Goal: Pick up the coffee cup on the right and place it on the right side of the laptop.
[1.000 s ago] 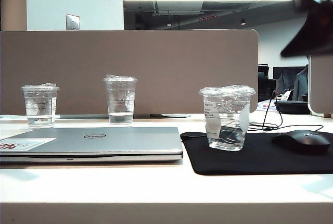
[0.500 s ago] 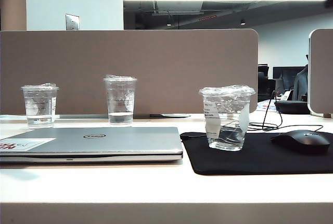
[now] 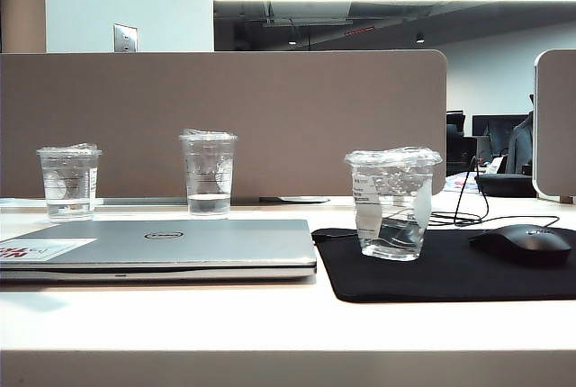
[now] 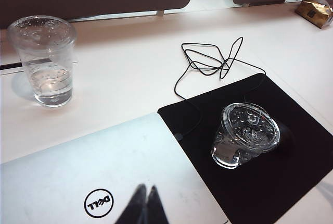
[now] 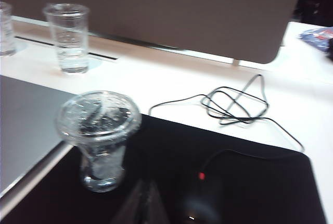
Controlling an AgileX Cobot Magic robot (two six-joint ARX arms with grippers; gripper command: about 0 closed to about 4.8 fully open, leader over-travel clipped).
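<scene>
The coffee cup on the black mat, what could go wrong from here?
1. The coffee cup holds water and has only a crinkled film top; if knocked, it could spill toward the laptop beside the mouse mat.
2. The mouse and its looped cable lie near the cup, so a passing arm might snag them.
3. The shut right claw hangs close above cup and mouse; the shut left claw is over the laptop lid.
</scene>
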